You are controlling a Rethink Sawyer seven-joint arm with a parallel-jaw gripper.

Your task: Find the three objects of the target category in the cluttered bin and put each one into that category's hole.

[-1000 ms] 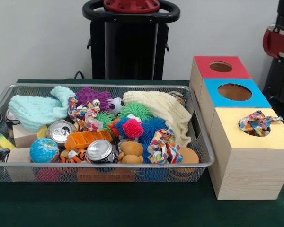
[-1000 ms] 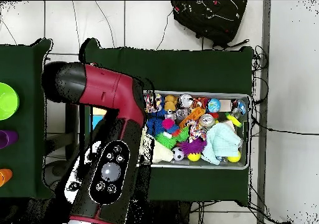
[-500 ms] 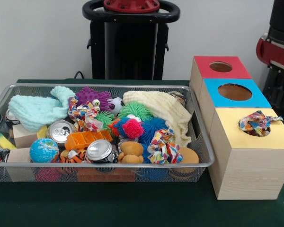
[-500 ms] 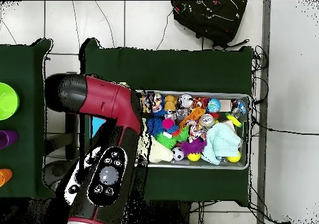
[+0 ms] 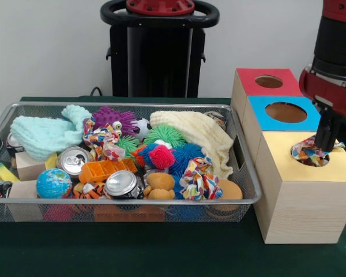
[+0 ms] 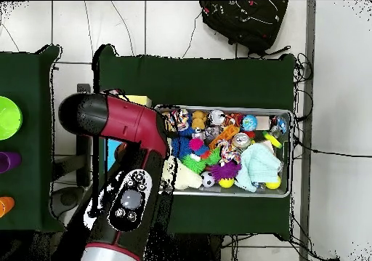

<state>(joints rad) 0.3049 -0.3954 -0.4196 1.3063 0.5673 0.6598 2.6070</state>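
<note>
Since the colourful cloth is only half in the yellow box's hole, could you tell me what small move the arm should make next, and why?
Probably a short push straight down. The cloth sits bunched over the rim of the hole in the yellow-topped box, partly outside it, and the gripper is directly above it at the hole. Whether it is open or shut cannot be seen.

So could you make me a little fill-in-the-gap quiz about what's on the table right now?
1. The colourful cloth is bunched at the hole of the box whose top is ____.
2. The box with the blue top stands between the yellow-topped one and the ____ one.
3. The toys, cans and towels lie in a wire mesh ____.
4. The gripper has come down over the ____-topped box.

Missing words: yellow; red; bin; yellow
</note>
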